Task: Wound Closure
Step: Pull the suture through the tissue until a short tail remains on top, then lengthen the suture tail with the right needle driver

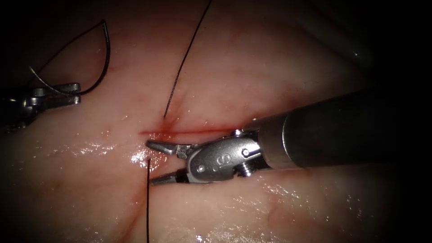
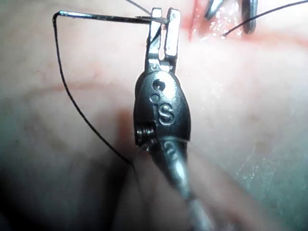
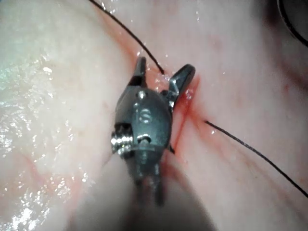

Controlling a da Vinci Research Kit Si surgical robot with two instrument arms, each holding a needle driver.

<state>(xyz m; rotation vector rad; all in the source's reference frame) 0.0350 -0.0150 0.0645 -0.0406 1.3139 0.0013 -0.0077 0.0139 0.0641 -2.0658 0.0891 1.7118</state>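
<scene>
The cut is a thin red line across the tissue. My left tool is far to the left of the cut, jaws shut on the curved needle toward its pointed end. The needle is held clear of the tissue. In the left wrist view the left tool pinches the needle, and thread trails from its blunt end. My right tool stands open at the cut's left end and holds nothing. A thread strand leaves the tissue between its jaw tips. In the right wrist view the right tool is spread just left of the cut.
A second strand rises from the tissue just beyond the cut and runs up out of view. Red fluid lines the cut. The tissue around it is wet and glistening. The right tool's dark shaft crosses the right half.
</scene>
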